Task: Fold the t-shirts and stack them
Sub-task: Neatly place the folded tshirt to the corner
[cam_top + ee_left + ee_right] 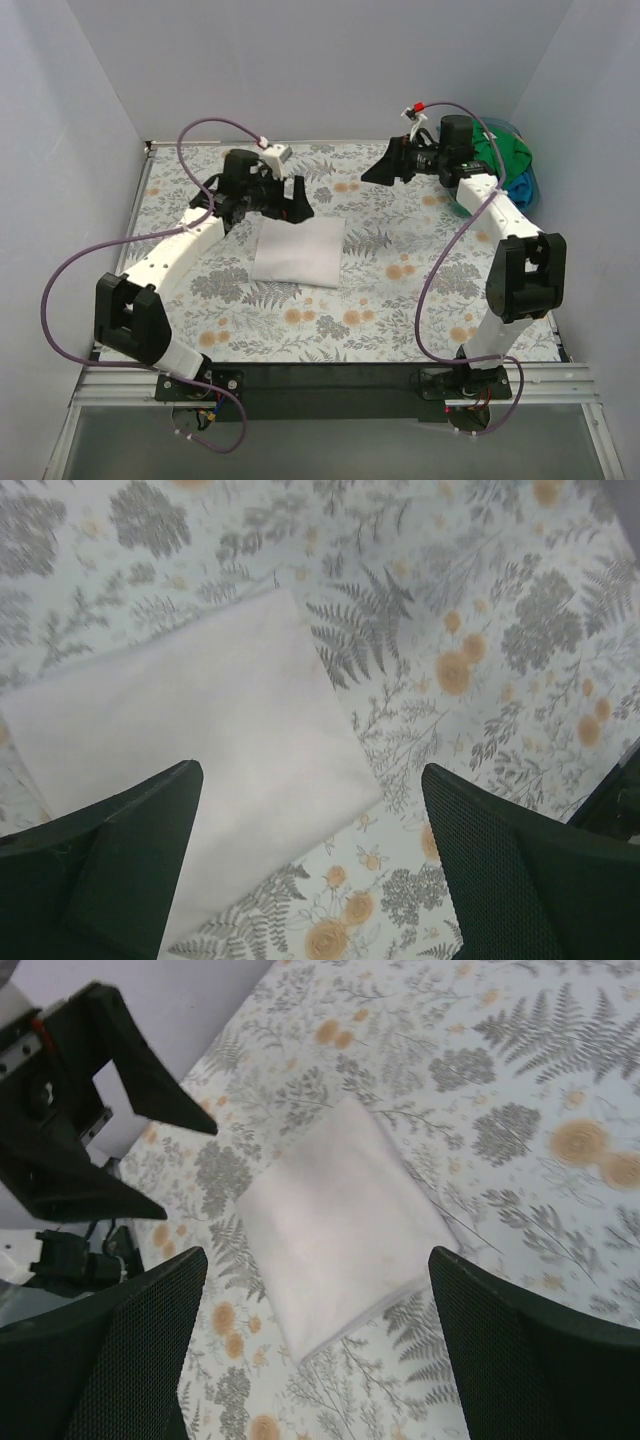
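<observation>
A white t-shirt [298, 250], folded into a flat rectangle, is seen lying on the floral table cloth [400, 300] just left of the middle of the top view. A bright green t-shirt [500, 155] and a blue t-shirt [525, 185] are seen bunched together at the upper right of that view, against the right wall, with the green one heaped over the blue one. The left gripper [288, 203] is held above the upper left corner of the folded shirt; its jaws are spread wide and nothing is held between them. In the left wrist view the white fabric fills the left and centre of the frame beneath the two dark fingers [120, 870], and no contact with the cloth can be made out. The right gripper [380, 168] is held above the table cloth at the upper centre of the top view, apart from the white shirt and near the coloured heap, and is pointed toward the left. Its jaws are likewise spread wide and empty. In the right wrist view the folded shirt is framed between the fingers, and the left gripper is seen at the upper left of the frame.
</observation>
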